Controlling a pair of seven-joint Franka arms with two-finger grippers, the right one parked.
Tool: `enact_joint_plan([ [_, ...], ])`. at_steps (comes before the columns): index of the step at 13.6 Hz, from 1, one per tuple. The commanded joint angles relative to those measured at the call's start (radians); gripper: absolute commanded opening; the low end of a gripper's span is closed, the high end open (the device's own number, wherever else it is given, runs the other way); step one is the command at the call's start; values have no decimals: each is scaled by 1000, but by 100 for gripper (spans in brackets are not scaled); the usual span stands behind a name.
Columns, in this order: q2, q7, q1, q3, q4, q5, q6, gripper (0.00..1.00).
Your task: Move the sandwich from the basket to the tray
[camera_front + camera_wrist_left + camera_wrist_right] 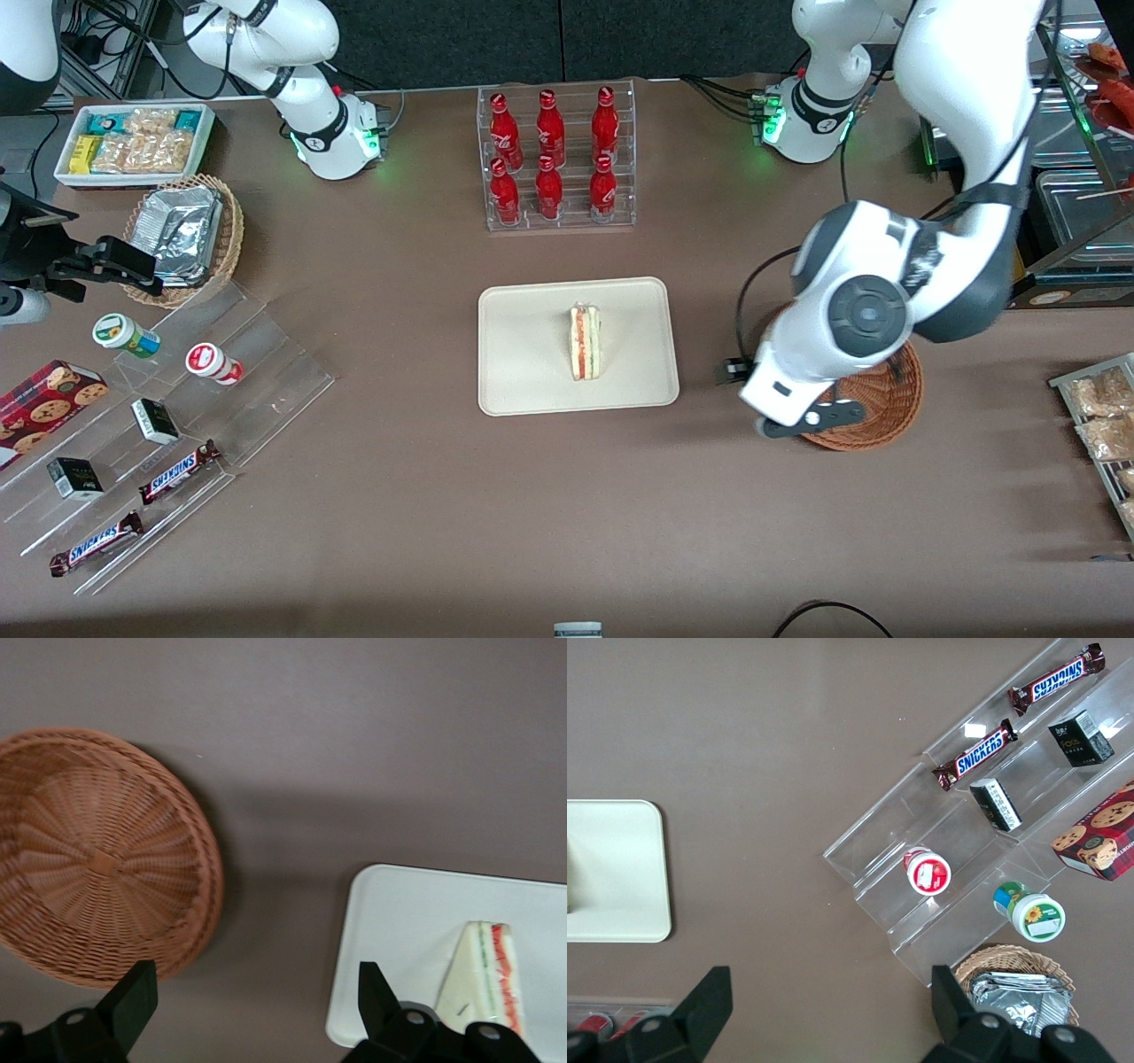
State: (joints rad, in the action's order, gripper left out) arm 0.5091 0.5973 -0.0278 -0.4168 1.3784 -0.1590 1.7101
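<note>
Sandwich (585, 342) is already on the tray (523, 390), lying roughly central on it, cut edge up. Basket (97, 859) is empty in the wrist view. Placement looks done, so the step in hand reads as retreat.

Hand (252, 1010) hangs above bare desk (443, 514) between basket and tray, spread wide, holding nothing. Basket sits to one side of it, the tray corner and sandwich to the other. In the front view the arm covers most of the basket.

To do the retreat well: lift straight up and move off on the basket side, away from the tray, so neither of the 2 fingers clips the tray rim or the sandwich.

Sandwich look: triangular wedge, pale beige bread, red and green filling stripes along the cut edge. Looks intact, layers aligned, nothing spilled on the tray.
</note>
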Motion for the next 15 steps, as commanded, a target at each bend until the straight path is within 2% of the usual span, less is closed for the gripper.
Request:
enact_joint_plan([
  [1,-131,-115,63,21,97,71,-16,100],
  [5,-289,-304,6,220,140,136,-173,100],
  [9,-406,-512,-7,323,143,133,-352,100],
  [15,-518,-519,-12,392,179,133,-428,100],
])
